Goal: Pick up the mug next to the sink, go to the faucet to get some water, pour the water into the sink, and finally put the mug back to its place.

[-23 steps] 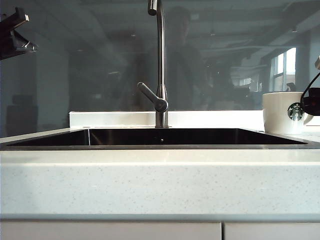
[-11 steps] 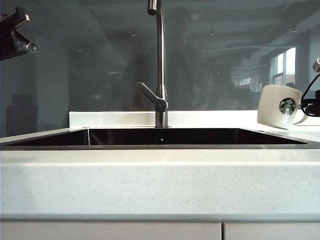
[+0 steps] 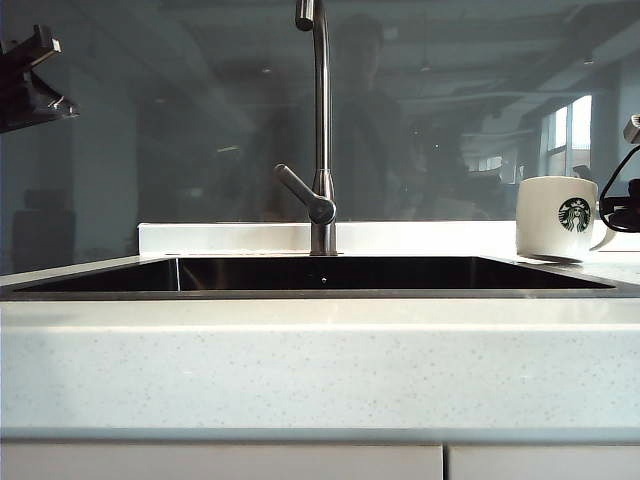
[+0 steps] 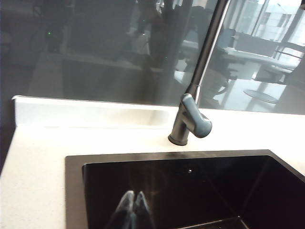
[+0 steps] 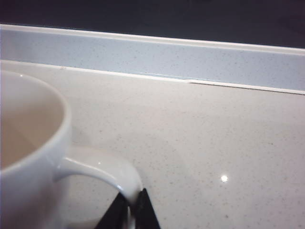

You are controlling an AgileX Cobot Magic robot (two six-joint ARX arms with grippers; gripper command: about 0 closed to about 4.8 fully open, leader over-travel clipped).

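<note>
2 fingers of my right gripper [image 5: 133, 210] are pinched on the loop handle of the mug [image 5: 33, 143] — closed on it, with the dark tips meeting around the lower curve of the loop. I hold it by the handle because that leaves the rim and mouth free for filling and tipping. The mug sits upright at the right end of the counter [image 5: 200, 143], its base at or just above the stone; I cannot tell whether it has cleared the surface. In the exterior view the green logo on the mug [image 3: 557, 232] faces the camera.

My left gripper [image 4: 133, 210] hangs over the left part of the sink [image 4: 74, 191], fingers pressed together and holding nothing; I judge it is parked there to stay clear.

The faucet [image 3: 320, 130] stands behind the middle of the sink, well apart from the mug, with its lever angled to the left. No water is running. I judge the 1 obstacle is the tall spout, which the mug must come under without knocking it.
</note>
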